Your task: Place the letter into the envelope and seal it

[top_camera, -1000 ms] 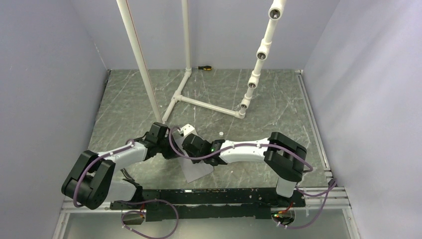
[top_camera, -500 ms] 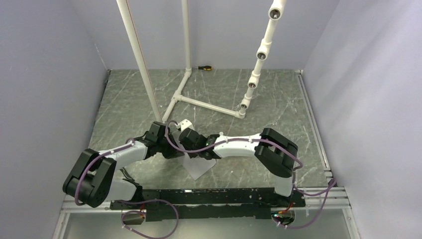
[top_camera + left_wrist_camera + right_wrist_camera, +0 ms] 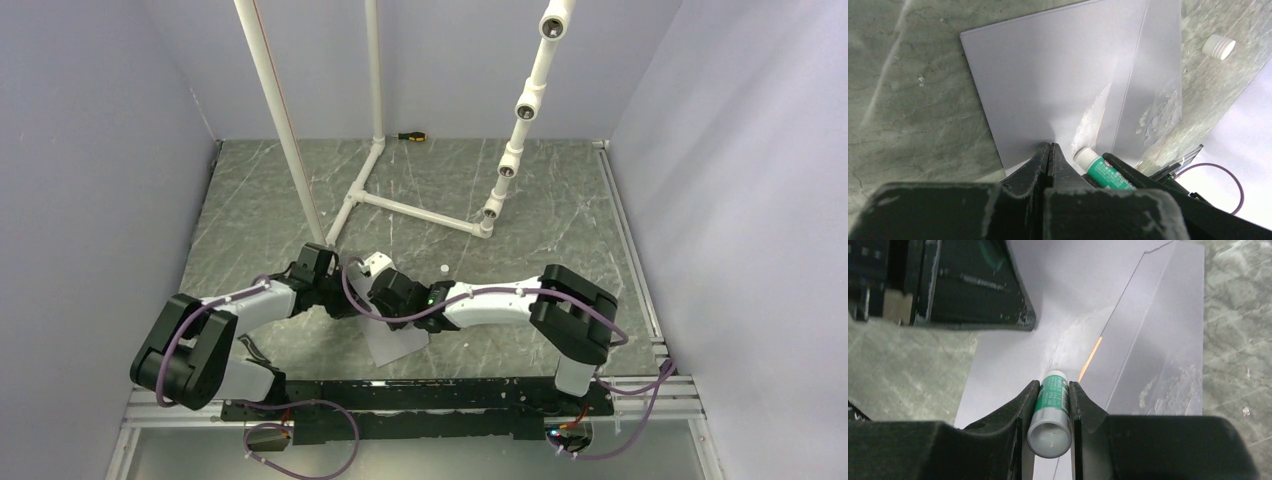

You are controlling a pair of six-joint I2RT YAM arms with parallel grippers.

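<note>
The pale grey envelope [image 3: 396,345] lies flat on the marble table, its flap [image 3: 1163,335] folded open and streaked with white glue smears. A thin orange sliver of the letter [image 3: 1090,359] shows at the seam; the rest of it is hidden inside. My left gripper [image 3: 1049,147] is shut, and its tips rest on the envelope [image 3: 1048,75] near its edge. My right gripper [image 3: 1054,390] is shut on a green-labelled glue stick [image 3: 1052,407], whose white tip touches the envelope by the flap fold. The same stick [image 3: 1098,167] shows just right of the left fingers.
A small white cap [image 3: 443,269] lies on the table beyond the envelope. A white PVC pipe frame [image 3: 400,205] stands at the back. A screwdriver [image 3: 412,135] lies against the far wall. Purple walls close in the table on three sides.
The right arm swung left along the envelope with the glue stick, then came back to about where it began. The left gripper stayed pressed on the envelope.
</note>
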